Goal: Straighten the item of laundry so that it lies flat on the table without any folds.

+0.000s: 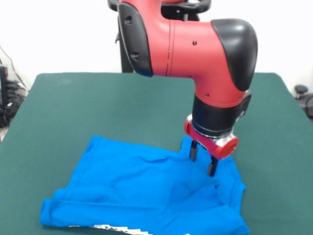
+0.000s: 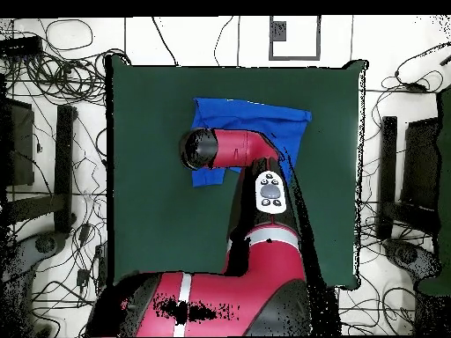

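The end effector (image 1: 204,160) hangs over the T-shirt (image 1: 142,191), its 2 fingers apart, tips just at the cloth, gripping nothing I can make out. The shirt lies rumpled on the green bench (image 1: 88,107), spreading mostly leftward in the front view from the end effector, long axis across. Judging by that, the pull should go outward from this edge.
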Robot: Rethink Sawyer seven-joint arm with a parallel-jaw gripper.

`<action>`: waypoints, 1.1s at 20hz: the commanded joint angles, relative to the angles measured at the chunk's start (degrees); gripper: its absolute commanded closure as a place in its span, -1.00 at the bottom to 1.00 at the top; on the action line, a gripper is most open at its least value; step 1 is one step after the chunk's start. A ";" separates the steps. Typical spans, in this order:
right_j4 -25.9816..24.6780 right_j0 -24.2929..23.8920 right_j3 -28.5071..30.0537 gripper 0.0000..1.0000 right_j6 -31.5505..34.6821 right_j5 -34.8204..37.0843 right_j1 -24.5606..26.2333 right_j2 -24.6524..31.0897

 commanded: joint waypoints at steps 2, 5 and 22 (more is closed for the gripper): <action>1.50 -0.08 4.90 -1.00 2.67 -0.18 1.96 3.23; 2.21 -0.80 5.46 -1.00 3.20 -0.35 1.39 3.49; 15.92 6.64 3.64 -1.00 24.32 -3.11 2.43 -10.64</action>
